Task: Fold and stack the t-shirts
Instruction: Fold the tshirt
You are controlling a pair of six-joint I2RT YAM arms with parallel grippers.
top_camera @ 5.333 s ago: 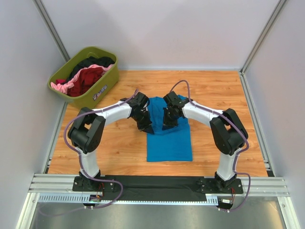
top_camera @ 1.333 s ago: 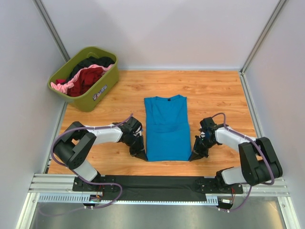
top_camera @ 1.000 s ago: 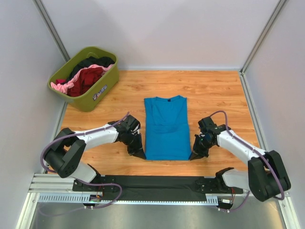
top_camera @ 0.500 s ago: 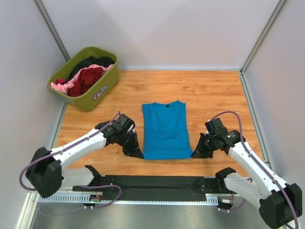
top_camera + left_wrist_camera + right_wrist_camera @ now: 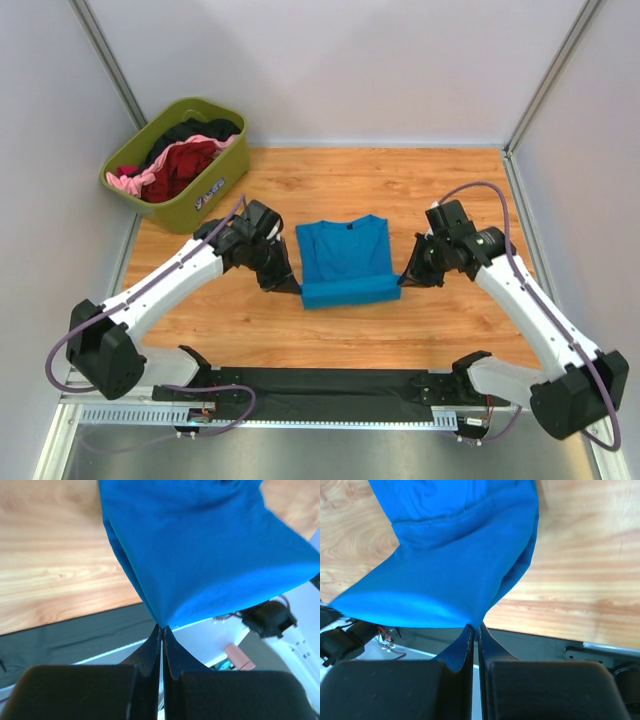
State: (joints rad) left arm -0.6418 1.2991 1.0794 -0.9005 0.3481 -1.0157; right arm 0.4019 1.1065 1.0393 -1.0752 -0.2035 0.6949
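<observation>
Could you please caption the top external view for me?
Left gripper and right gripper pinch near corners of the blue t-shirt.

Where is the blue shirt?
In the top view the blue shirt lies in the middle, near corners pinched by the left gripper and right gripper; the tub is at the far left.

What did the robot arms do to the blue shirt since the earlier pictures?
Both arms went to the near corners of the blue t-shirt. The left gripper and right gripper pinched them and carried the bottom edge up toward the collar, so the shirt looks shorter. The green tub and its clothes stayed put.
</observation>
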